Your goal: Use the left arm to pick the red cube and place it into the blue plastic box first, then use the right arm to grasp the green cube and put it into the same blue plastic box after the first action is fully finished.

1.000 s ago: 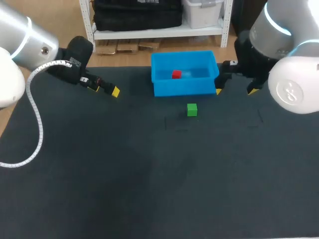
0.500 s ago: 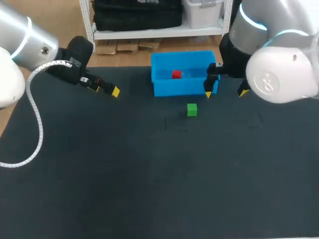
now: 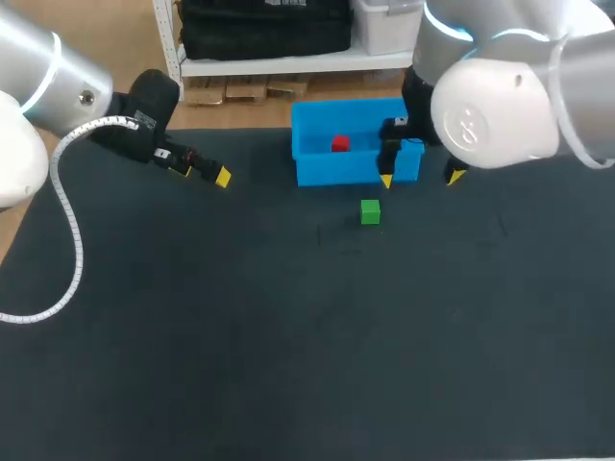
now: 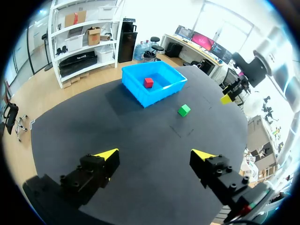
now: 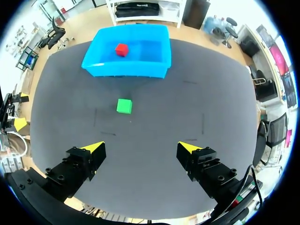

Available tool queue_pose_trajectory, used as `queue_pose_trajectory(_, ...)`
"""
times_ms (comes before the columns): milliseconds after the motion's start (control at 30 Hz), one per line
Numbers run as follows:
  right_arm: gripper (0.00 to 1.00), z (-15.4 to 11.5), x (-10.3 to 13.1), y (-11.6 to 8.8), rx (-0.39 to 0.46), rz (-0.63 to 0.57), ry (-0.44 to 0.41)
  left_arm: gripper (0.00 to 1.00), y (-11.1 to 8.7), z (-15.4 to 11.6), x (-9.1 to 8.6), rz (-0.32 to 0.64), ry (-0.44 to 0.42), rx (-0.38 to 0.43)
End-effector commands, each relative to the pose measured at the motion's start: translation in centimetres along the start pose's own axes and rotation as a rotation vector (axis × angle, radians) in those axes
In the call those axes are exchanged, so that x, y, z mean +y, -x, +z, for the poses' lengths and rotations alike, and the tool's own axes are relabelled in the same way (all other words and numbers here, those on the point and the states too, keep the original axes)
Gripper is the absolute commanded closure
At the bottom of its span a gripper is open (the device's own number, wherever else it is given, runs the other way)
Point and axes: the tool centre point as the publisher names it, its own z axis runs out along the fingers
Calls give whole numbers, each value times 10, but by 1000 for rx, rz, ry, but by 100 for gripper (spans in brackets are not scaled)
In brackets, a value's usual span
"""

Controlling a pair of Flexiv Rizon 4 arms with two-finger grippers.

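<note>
Red cube (image 3: 339, 144) sits in the blue plastic box (image 3: 336, 174), whose long axis runs across the table. Green cube (image 3: 370, 212) rests just before it. Left gripper (image 4: 154, 154) and right gripper (image 3: 420, 179) — 2 fingers each, spread wide, empty.

No text, label, number or sign is legible on the blue plastic box (image 3: 332, 174), the red cube (image 3: 339, 143), the green cube (image 3: 370, 211) or the counter (image 3: 288, 336).
</note>
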Motion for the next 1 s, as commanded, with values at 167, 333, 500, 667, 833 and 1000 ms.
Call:
queue_pose_trajectory(167, 0, 13, 11, 4, 51, 7, 4, 0, -1, 0, 0, -1, 1, -3)
queue_pose_trajectory(333, 0, 18, 16, 6, 57, 8, 7, 0, -1, 0, 0, -1, 1, -3)
queue_pose_trajectory(500, 0, 24, 20, 9, 63, 10, 3, 0, -1, 0, 0, -1, 1, -3)
queue_pose_trajectory(667, 0, 30, 25, 16, 70, -1, -3, 0, -1, 0, 0, -1, 1, -3)
queue_pose_trajectory(833, 0, 37, 28, 27, 69, -14, -13, 0, -1, 0, 0, -1, 1, -3)
queue_pose_trajectory(1000, 0, 44, 33, 34, 73, -21, -16, 0, -1, 0, 0, -1, 1, -3)
